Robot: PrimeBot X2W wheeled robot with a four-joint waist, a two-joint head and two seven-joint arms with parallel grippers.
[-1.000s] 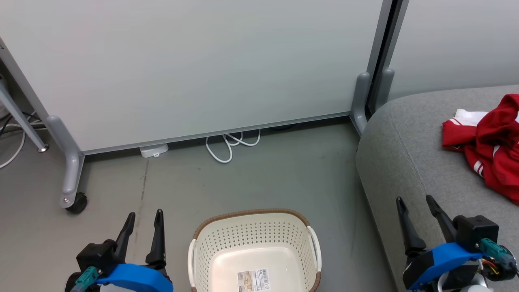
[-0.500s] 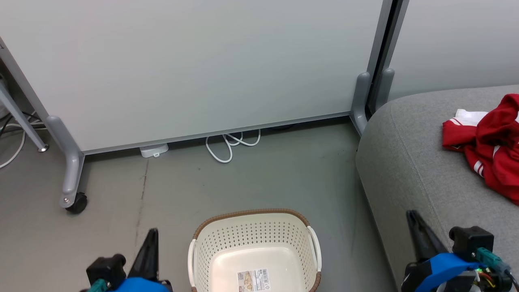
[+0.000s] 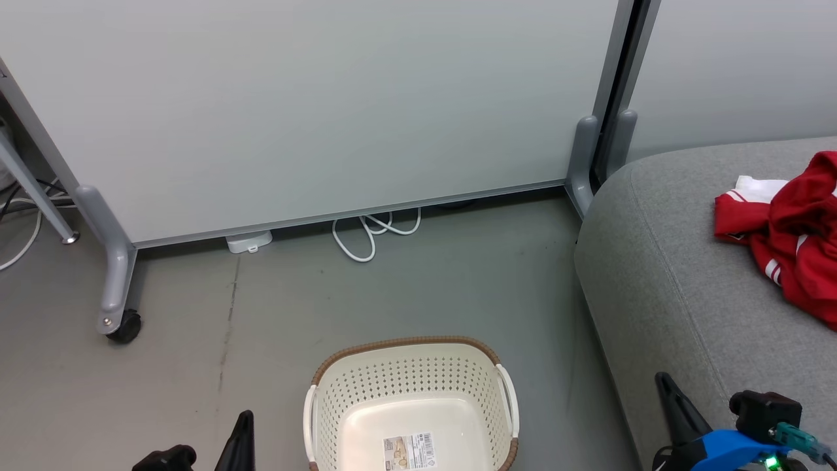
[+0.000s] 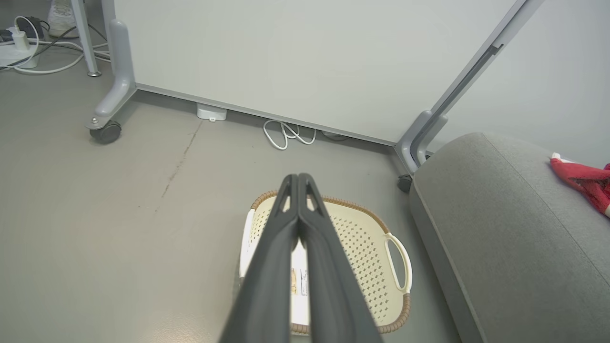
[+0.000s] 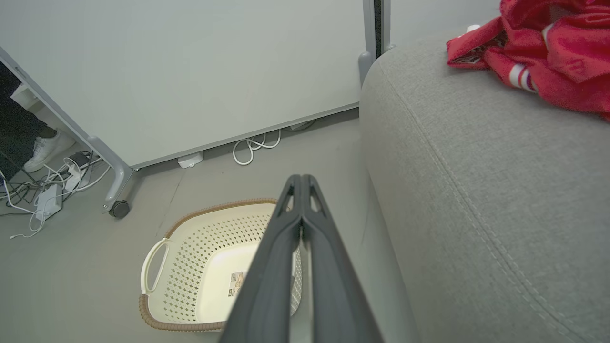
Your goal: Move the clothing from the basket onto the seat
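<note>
Clothing (image 3: 794, 242) lies heaped on the seat (image 3: 673, 294), well in from its rounded left edge. Basket (image 3: 405, 341) stands on the floor, garment-free. Left gripper (image 4: 299, 178) and right gripper (image 5: 299, 178): fingers pressed together, empty. Fabric judged light, limp; take hold at a raised fold.

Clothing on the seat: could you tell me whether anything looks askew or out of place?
The red clothing lies crumpled in a heap on the grey seat; the basket stands upright on the floor. Nothing looks damaged.
</note>
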